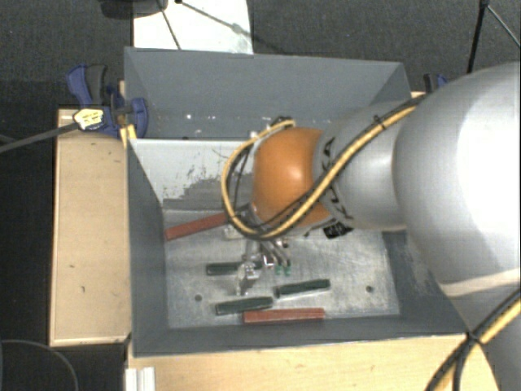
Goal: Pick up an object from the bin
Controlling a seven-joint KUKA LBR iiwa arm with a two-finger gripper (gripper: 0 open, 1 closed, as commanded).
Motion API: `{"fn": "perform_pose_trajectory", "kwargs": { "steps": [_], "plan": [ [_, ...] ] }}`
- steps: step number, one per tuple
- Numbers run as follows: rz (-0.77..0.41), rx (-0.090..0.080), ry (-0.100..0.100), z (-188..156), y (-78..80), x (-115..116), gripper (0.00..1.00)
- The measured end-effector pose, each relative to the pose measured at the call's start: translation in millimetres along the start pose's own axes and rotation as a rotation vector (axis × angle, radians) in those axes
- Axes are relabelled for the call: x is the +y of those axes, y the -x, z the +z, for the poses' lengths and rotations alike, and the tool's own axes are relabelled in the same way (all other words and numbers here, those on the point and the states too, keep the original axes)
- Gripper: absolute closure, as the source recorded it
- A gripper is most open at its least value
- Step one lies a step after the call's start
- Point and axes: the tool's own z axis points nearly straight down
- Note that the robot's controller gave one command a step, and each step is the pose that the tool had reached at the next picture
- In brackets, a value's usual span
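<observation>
Lying along the left wall of the bin, a red-brown strip slopes from that wall toward the middle of the floor, its right end passing under the robot's wrist. Below it, near the middle of the floor, a short dark green bar lies almost level. Its right end meets the tip of the gripper; whether the two touch cannot be told.

Nearer the front edge, a long dark green bar lies level. Just beside it, and closest to the front edge, lies a red-brown bar.

The gripper hangs low over the middle of the floor, pointing down, with the short dark green bar as the nearest thing on its left. Its opening cannot be told: wide, narrow or closed on something is not visible.

To the right of the gripper, a slanted dark green bar lies apart from it, its right end raised slightly toward the back wall.

Above the gripper sits the orange wrist cover, looped with yellow and black cables. The grey arm crosses the right wall.
</observation>
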Motion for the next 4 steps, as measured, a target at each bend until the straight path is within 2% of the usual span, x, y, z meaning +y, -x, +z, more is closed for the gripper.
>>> {"fn": "perform_pose_trajectory", "kwargs": {
  "steps": [1,2,3,4],
  "plan": [
    [0.094,-0.004,0.003,5.1,55.5,56.0,1.0],
    [0.095,-0.004,0.003,5.1,55.5,55.9,1.0],
    [0.095,0.011,-0.003,-25.0,51.9,54.5,1.0],
    [0.094,0.001,0.0,-47.3,54.9,55.3,1.0]
  ]
}}
